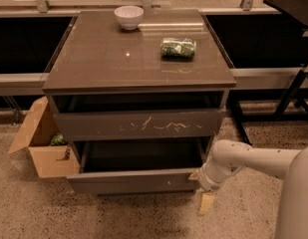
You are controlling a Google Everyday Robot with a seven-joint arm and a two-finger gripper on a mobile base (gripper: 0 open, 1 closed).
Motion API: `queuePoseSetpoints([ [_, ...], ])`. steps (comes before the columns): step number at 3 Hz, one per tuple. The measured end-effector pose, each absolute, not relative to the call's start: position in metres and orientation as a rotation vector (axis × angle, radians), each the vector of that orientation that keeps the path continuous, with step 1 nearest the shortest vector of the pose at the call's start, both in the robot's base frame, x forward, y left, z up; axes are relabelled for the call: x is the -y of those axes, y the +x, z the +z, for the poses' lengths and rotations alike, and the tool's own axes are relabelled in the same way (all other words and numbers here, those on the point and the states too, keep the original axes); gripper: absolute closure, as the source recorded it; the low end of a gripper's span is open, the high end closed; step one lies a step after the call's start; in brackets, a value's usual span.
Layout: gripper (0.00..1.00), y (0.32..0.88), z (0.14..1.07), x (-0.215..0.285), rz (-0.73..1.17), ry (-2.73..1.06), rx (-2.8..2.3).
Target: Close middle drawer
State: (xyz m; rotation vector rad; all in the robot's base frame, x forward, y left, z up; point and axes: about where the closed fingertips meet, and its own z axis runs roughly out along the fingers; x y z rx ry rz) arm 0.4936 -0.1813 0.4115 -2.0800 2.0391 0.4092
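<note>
The gripper [200,189] sits right of the smooth, flat-fronted middle drawer [128,181].

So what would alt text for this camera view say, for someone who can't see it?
A robot's gripper sits at the right end of the pulled-out middle drawer of a grey cabinet. A bowl and green can lie on top; a cardboard box stands beside it.

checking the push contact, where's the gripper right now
The gripper is low on the right of the camera view, at the right front corner of the open middle drawer, just above the floor.
</note>
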Motion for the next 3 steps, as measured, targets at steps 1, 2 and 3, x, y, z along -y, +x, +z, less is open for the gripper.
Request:
queuePoseSetpoints([
  [1, 0.00, 0.503, 0.411, 0.182, 0.403, -2.079, -2.031],
  [2, 0.16, 0.510, 0.413, 0.184, 0.397, -2.081, -2.021],
  [3, 0.39, 0.523, 0.416, 0.187, 0.380, -2.086, -2.004],
])
